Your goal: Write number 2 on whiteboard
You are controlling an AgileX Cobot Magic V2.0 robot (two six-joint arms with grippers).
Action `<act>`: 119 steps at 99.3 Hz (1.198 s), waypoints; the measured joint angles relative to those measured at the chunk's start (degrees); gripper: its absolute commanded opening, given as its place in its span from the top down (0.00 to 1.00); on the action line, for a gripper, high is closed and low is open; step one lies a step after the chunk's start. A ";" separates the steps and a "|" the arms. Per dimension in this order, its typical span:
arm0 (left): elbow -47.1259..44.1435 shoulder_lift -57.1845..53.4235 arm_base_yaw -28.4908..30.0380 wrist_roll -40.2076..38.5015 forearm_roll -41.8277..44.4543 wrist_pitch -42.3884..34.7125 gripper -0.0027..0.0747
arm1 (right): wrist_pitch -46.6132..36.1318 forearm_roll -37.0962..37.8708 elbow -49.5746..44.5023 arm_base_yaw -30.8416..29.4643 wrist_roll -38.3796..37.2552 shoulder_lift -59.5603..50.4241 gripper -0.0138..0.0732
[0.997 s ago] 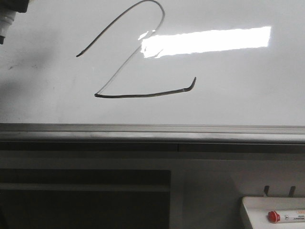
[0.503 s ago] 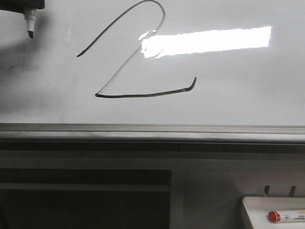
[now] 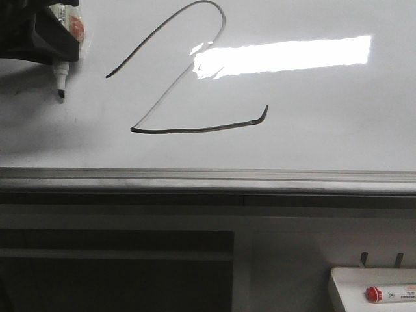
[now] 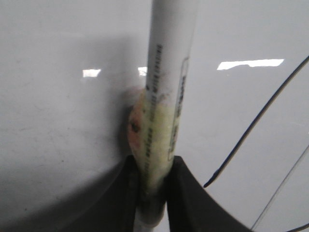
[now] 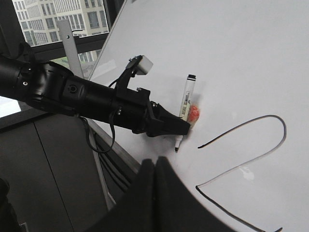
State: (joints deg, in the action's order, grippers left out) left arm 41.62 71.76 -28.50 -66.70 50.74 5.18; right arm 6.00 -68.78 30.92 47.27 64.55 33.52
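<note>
The number 2 (image 3: pixel 188 84) is drawn in thin dark line on the whiteboard (image 3: pixel 325 130); it also shows in the right wrist view (image 5: pixel 251 150). My left gripper (image 3: pixel 58 39) is at the board's upper left, left of the 2's start, shut on a white marker (image 3: pixel 60 78) whose dark tip points down, just off the line. In the left wrist view the jaws pinch the marker barrel (image 4: pixel 164 111). In the right wrist view the left gripper (image 5: pixel 169 126) holds the marker (image 5: pixel 185 104) near the board. My right gripper (image 5: pixel 155 166) is shut and empty, away from the board.
A grey metal rail (image 3: pixel 208 181) runs along the whiteboard's lower edge. A small white tray (image 3: pixel 364 279) with a red-capped marker (image 3: pixel 383 294) sits at the lower right. A bright glare (image 3: pixel 286 55) lies across the board. A window shows beyond the board's edge (image 5: pixel 53 19).
My left gripper with the marker has moved down and right into view, from the top left corner toward the start of the 2. The drawn 2 is unchanged.
</note>
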 measured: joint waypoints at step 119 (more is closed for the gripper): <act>-0.37 -7.42 -0.36 -0.19 -3.75 9.95 0.39 | 5.91 -2.06 0.00 0.00 0.00 0.00 0.93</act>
State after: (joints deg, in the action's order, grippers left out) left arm 41.25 64.34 -28.86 -66.89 47.00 15.14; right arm 11.91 -70.84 30.92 47.27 64.55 33.52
